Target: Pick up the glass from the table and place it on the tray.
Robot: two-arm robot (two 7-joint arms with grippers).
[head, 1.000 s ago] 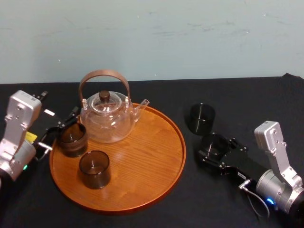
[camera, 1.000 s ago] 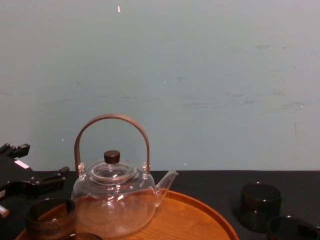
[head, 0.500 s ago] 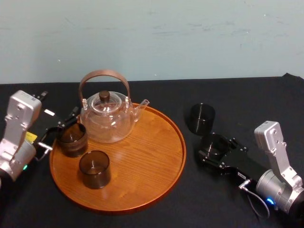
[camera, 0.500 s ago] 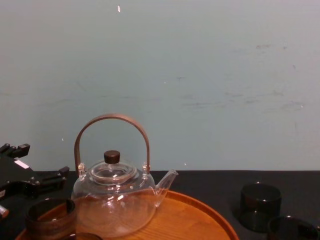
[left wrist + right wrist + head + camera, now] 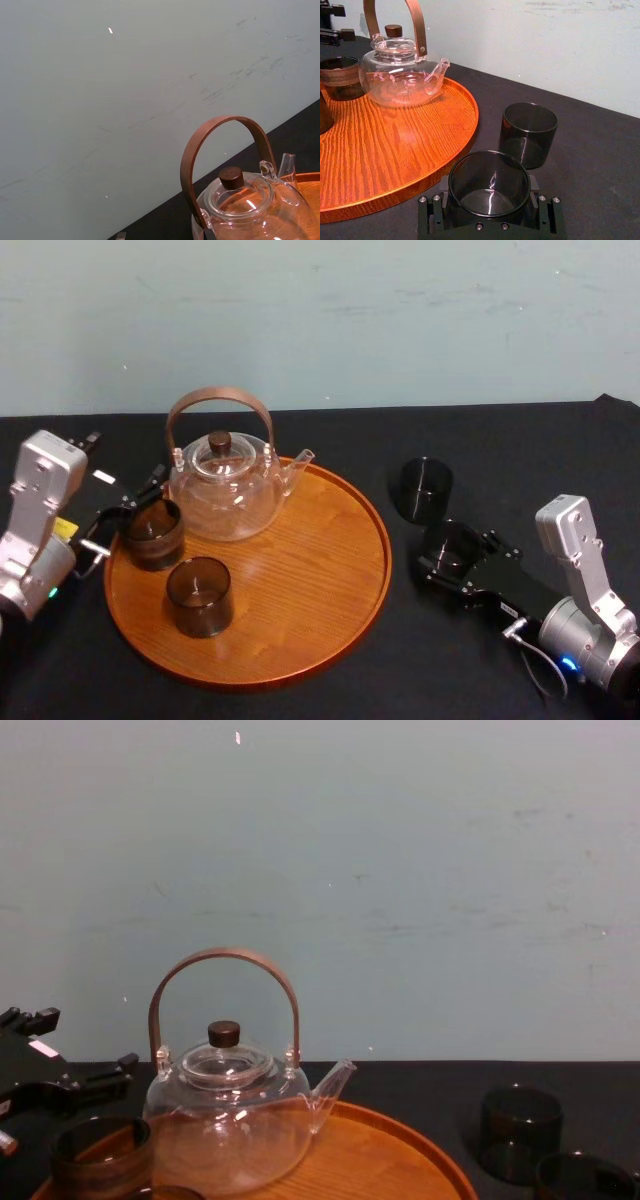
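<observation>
A dark smoked glass [image 5: 489, 172] stands upright on the black table just right of the tray, with my right gripper [image 5: 489, 201] open around its base, one finger on each side. The same glass [image 5: 450, 543] and right gripper [image 5: 464, 557] sit right of the tray in the head view. The round orange-brown wooden tray [image 5: 300, 570] lies at the table's centre. My left gripper [image 5: 126, 510] stands open at the tray's left rim, beside a brown glass [image 5: 152, 532] on the tray.
A clear glass teapot [image 5: 225, 485] with a brown hoop handle stands at the tray's back. A second brown glass [image 5: 199, 595] is on the tray's front left. Another dark glass [image 5: 426, 487] stands on the table just behind the one between my right gripper's fingers.
</observation>
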